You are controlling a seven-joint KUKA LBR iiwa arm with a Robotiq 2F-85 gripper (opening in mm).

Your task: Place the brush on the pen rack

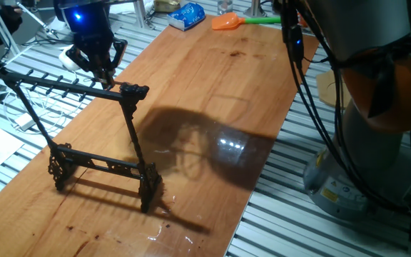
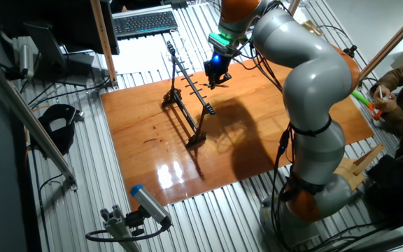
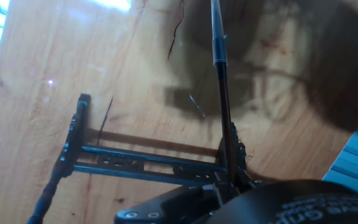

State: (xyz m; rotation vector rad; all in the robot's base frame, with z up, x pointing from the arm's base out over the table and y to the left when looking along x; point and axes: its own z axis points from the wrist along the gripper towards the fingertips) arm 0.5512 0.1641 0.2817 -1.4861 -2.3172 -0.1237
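Claw point(image 1: 105, 77) — apparently gripping the brush point(image 3: 217, 37) — hangs over the pen rack point(image 1: 77, 89)'s bar end.

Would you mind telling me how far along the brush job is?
Pickup looks done: in the hand view the brush sticks out sideways from the gripper. In hand: the gripper hovers at the pen rack's top bar. Left: hanging the brush on a peg and opening the jaws.
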